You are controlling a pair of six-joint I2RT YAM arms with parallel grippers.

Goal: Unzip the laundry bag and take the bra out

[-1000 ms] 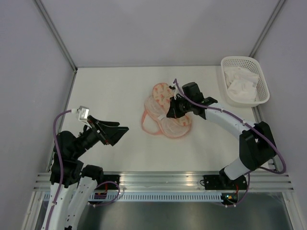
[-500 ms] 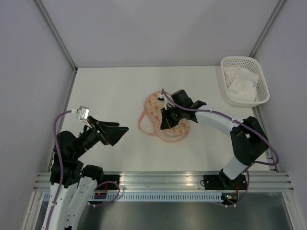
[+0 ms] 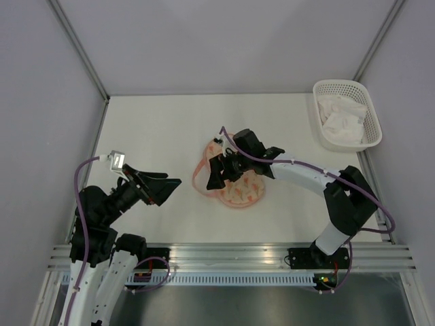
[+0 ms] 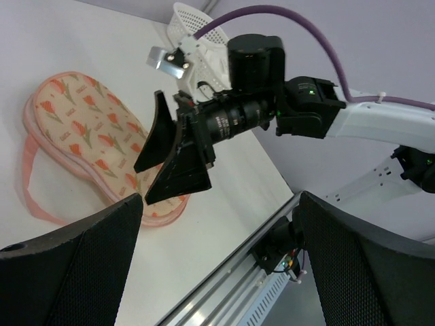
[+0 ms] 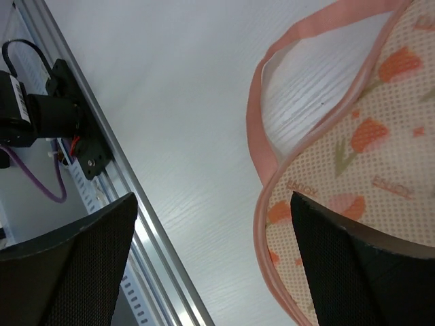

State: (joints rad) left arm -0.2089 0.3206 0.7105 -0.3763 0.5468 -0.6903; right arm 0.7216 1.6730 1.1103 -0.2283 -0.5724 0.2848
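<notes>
The laundry bag [image 3: 239, 191] lies flat near the table's middle, cream with orange tulip prints and pink trim. Its pink loop strap [image 3: 198, 178] trails off to the left. My right gripper [image 3: 215, 176] hovers open over the bag's left end, jaws wide apart with nothing between them. In the right wrist view the bag [image 5: 353, 149] and the strap [image 5: 258, 102] lie below the right gripper [image 5: 214, 200]. My left gripper [image 3: 165, 187] stands open, well left of the bag. It looks across at the bag [image 4: 88, 122] and the right gripper [image 4: 166, 163]. The bra is not in view.
A white lattice basket [image 3: 372, 133] with crumpled white cloth [image 3: 341, 117] in it stands at the back right corner. The aluminium rail [image 3: 231, 252] runs along the near table edge. Grey walls close in the left and right sides.
My right gripper has travelled left and nearer across the bag, which has drawn in and shifted with it, and its jaws have gone from shut to open. The left arm has not moved.
</notes>
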